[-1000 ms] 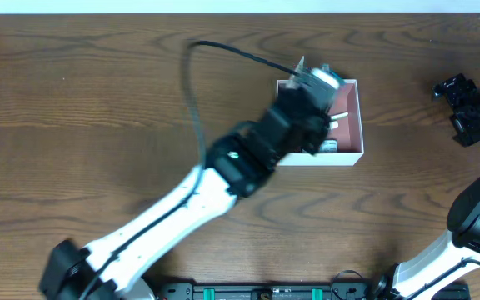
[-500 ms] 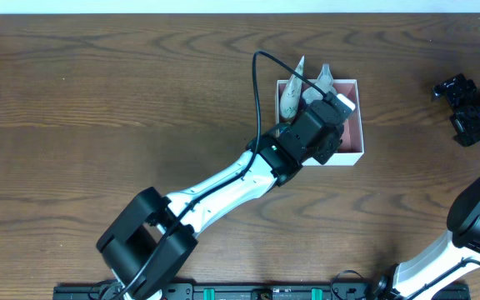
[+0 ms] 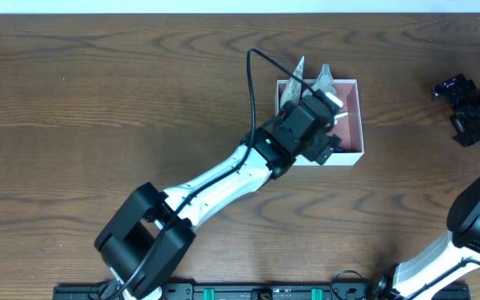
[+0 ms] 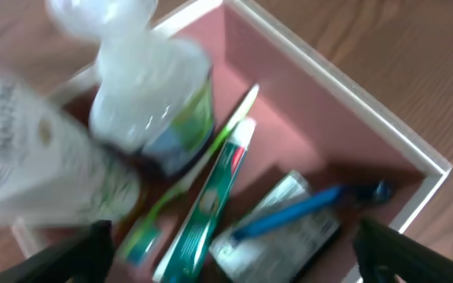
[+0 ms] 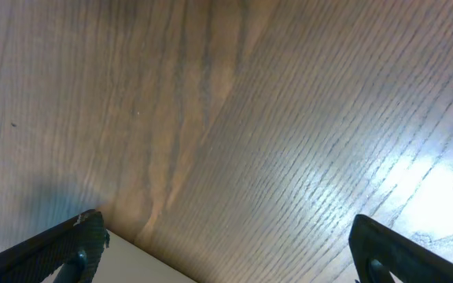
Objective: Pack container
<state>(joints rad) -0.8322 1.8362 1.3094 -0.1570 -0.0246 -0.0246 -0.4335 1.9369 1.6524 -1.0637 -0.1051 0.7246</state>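
The container [image 3: 351, 157], a white-walled box with a pink inside [image 4: 289, 94], sits at the table's far middle. My left gripper [image 3: 322, 110] hovers over it, open, with nothing between its fingers [image 4: 81, 255]. Below it lie a green toothpaste tube [image 4: 211, 206], a green-and-white toothbrush [image 4: 181, 189] and a blue razor [image 4: 305, 208] on a small packet [image 4: 283, 234]. A white tube [image 4: 38, 161] and a clear-wrapped item with a green label [image 4: 152, 102] lean at the box's far-left corner. My right gripper [image 3: 467, 110] stays open at the far right, above bare wood [image 5: 226, 118].
The left arm [image 3: 215, 179] stretches diagonally from the front left to the box, and its black cable [image 3: 257, 83] loops above it. A pale strip [image 5: 132, 263] shows at the bottom of the right wrist view. Brown wooden tabletop [image 3: 98, 100] surrounds the box.
My left gripper has gone from shut to wide open over the box, and the arm has come down closer to it. The right arm has not moved.
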